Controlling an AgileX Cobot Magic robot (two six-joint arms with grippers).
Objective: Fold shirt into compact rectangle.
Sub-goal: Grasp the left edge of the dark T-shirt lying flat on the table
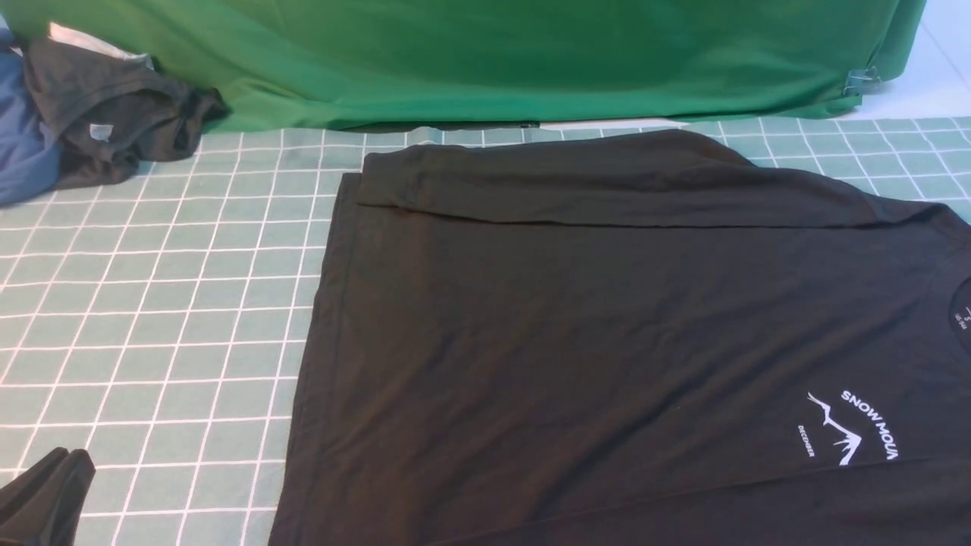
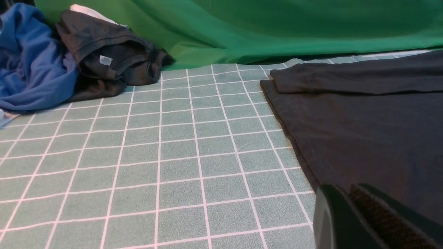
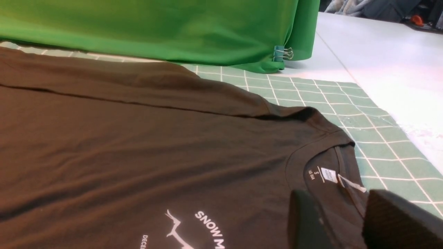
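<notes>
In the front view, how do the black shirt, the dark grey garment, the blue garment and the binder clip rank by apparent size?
1. black shirt
2. dark grey garment
3. blue garment, cut by the frame edge, so unsure
4. binder clip

A pale green mat ruled in white squares covers the tabletop, whose bare white surface shows past the mat's edge at two o'clock in the front view. Along the far side, from eleven round to one o'clock, hangs a bright green cloth, its lower edge wrinkled onto the mat. A binder clip pinches its corner at about two o'clock. At ten o'clock lies a heap: a crumpled blue garment outermost and, touching its inner side, a dark brownish-grey garment with a small pale square tag. A scrap of white fabric peeks from behind the heap.
</notes>
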